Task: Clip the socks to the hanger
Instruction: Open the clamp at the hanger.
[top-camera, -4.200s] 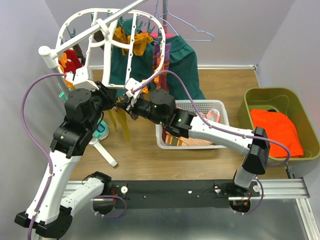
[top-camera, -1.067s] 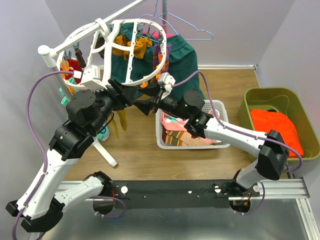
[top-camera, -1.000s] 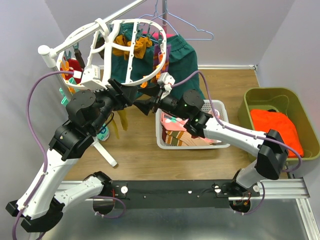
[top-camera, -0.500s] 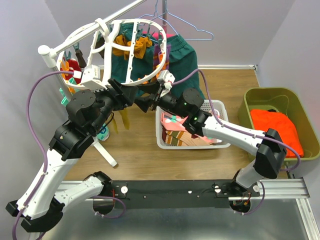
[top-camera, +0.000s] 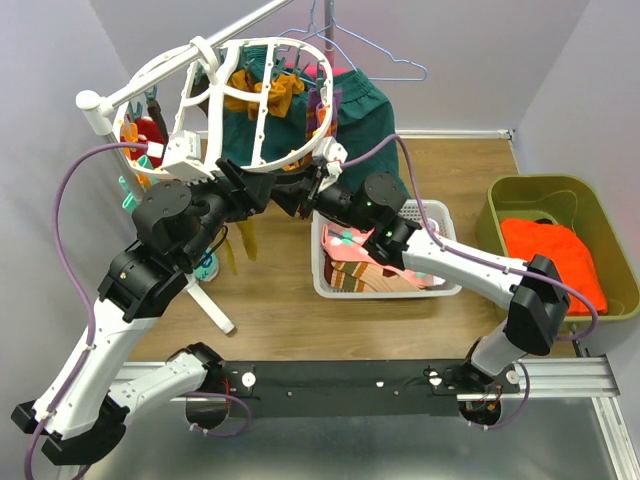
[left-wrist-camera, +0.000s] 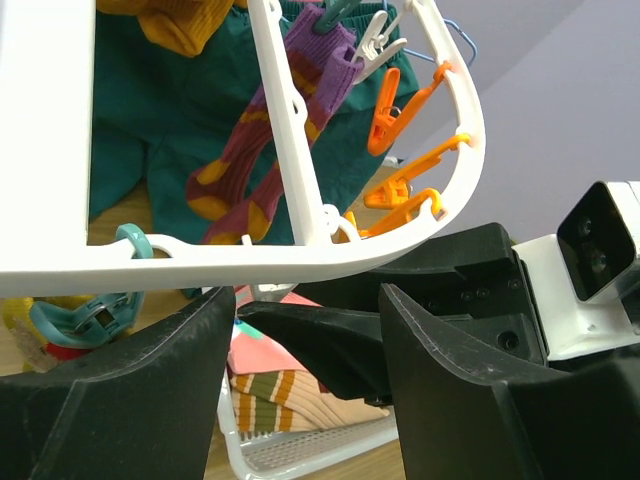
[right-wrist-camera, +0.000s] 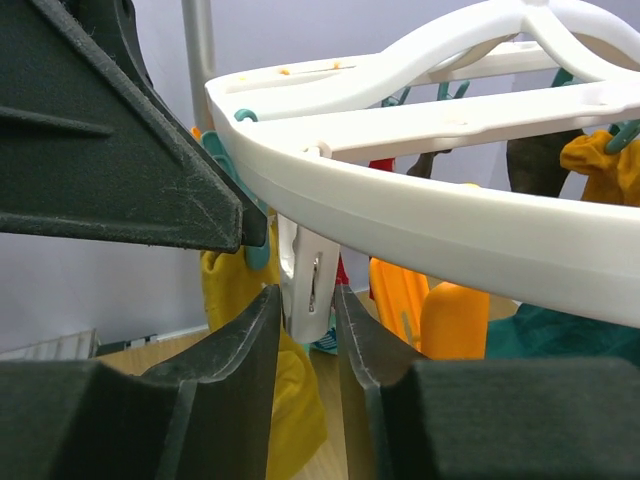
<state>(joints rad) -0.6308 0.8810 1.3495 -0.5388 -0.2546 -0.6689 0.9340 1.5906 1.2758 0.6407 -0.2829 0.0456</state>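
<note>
The hanger (top-camera: 260, 110) is a white lattice oval tilted over both grippers, with mustard (top-camera: 268, 90) and maroon striped socks (top-camera: 322, 115) clipped to it. My right gripper (right-wrist-camera: 305, 292) is under the hanger's near rim (right-wrist-camera: 420, 225). It is shut on a white clip (right-wrist-camera: 300, 262) dangling there, a finger against each side. My left gripper (left-wrist-camera: 305, 300) is open just below the same rim (left-wrist-camera: 200, 265); only the right gripper's black finger lies between its fingers. More socks (top-camera: 350, 255) lie in the white mesh basket (top-camera: 440, 215). A yellow sock (right-wrist-camera: 230, 290) hangs behind the clip.
Orange clips (left-wrist-camera: 400, 190) and a teal clip (left-wrist-camera: 75, 320) hang along the rim. A dark green garment (top-camera: 370, 120) and wire hangers (top-camera: 385, 60) hang behind. A green bin (top-camera: 500, 215) with an orange cloth (top-camera: 555, 260) stands at the right. The rack pole (top-camera: 150, 85) crosses at upper left.
My right gripper has slid to the right under the hanger's rim and its jaws have narrowed onto the white clip. The left arm and the hanger have moved too.
</note>
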